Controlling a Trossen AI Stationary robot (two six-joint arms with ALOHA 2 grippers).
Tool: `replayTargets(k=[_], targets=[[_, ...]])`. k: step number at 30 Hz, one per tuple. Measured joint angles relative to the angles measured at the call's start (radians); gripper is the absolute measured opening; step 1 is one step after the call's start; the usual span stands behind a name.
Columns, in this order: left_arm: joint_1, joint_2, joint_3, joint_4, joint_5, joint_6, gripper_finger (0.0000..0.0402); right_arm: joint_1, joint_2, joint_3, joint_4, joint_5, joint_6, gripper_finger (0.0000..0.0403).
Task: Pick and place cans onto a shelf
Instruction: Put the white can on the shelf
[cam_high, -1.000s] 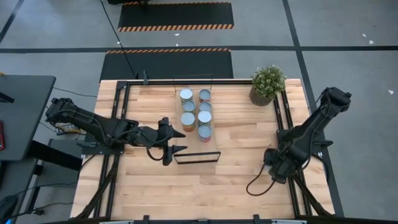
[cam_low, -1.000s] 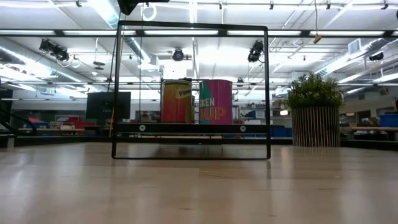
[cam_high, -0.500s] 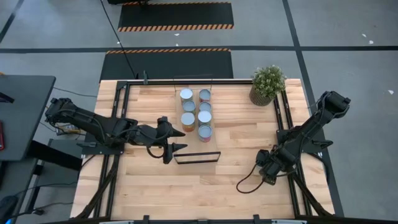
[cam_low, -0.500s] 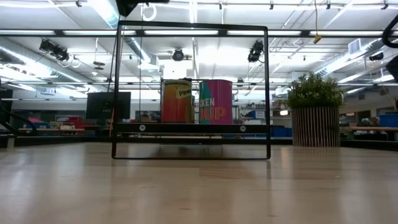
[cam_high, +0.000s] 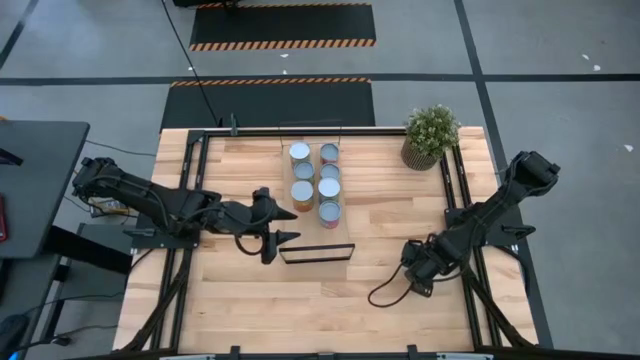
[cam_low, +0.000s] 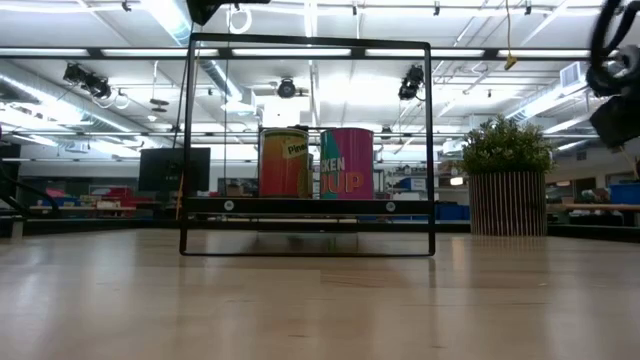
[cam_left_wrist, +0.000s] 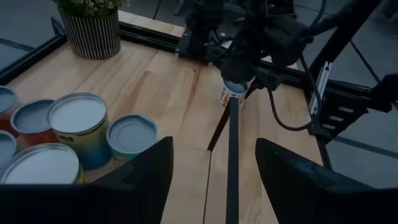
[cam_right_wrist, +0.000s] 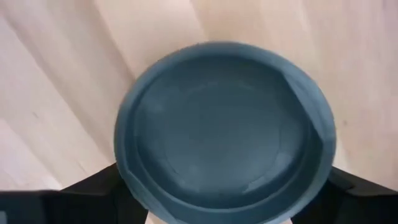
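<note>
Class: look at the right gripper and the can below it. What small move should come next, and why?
Probably close the right gripper on the can. The can sits between its fingers, apart from the shelf, where seven cans already stand, so it needs gripping first.

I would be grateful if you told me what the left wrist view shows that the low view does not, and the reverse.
Only the left wrist view shows the lone can standing apart on the table beneath the right gripper, and the tops of the grouped cans. Only the low view shows the printed sides of two cans, seen level on the shelf, and the room's ceiling lights behind. Both show the plant, the shelf's black wire frame and some of the grouped cans.
</note>
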Motion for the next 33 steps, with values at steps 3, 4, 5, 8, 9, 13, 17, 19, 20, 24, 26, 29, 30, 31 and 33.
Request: replayTargets(k=[3,4,5,8,9,13,17,19,20,24,26,29,30,31,33], targets=[[0.001,0.000,0.000,0.000,0.000,0.000,0.0233,-0.029,0.000,0.000,-0.001,0.002,-0.008,0.0297],[0.001,0.000,0.000,0.000,0.000,0.000,0.0233,-0.038,0.000,0.000,0.000,0.007,-0.017,0.0298],[0.001,0.000,0.000,0.000,0.000,0.000,0.0233,-0.046,0.000,0.000,0.002,0.007,-0.027,0.0299],[0.001,0.000,0.000,0.000,0.000,0.000,0.0233,-0.079,0.000,0.000,0.018,-0.002,-0.064,0.0310],[0.001,0.000,0.000,0.000,0.000,0.000,0.0233,-0.091,0.000,0.000,0.018,-0.010,-0.081,0.0315],[0.001,0.000,0.000,0.000,0.000,-0.006,0.0233,-0.145,0.000,0.000,0.029,-0.051,-0.161,0.0341],[0.001,0.002,0.000,0.001,0.000,-0.026,0.0233,-0.191,0.000,0.000,0.034,-0.068,-0.193,0.0364],[0.001,0.002,0.000,0.001,0.000,-0.027,0.0233,-0.210,-0.001,0.000,0.045,-0.058,-0.216,0.0369],[0.001,0.002,0.000,0.001,0.000,-0.027,0.0233,-0.220,-0.001,0.000,0.049,-0.050,-0.233,0.0369],[0.001,0.002,0.000,0.001,0.000,-0.027,0.0233,-0.260,-0.001,0.000,0.065,-0.013,-0.276,0.0360],[0.001,0.002,0.000,0.000,-0.001,-0.026,0.0233,-0.277,-0.001,0.000,0.069,-0.010,-0.281,0.0351],[0.001,0.002,0.000,0.000,-0.003,-0.027,0.0233,-0.298,-0.001,0.000,0.074,-0.007,-0.281,0.0334],[0.001,0.002,0.000,0.000,-0.008,-0.027,0.0233,-0.303,-0.001,0.000,0.077,-0.001,-0.282,0.0329],[0.001,0.002,0.000,0.000,-0.012,-0.027,0.0233,-0.308,-0.001,0.000,0.079,0.003,-0.288,0.0324],[0.001,0.002,0.000,0.000,-0.015,-0.027,0.0233,-0.316,-0.001,0.000,0.082,0.010,-0.305,0.0314]])
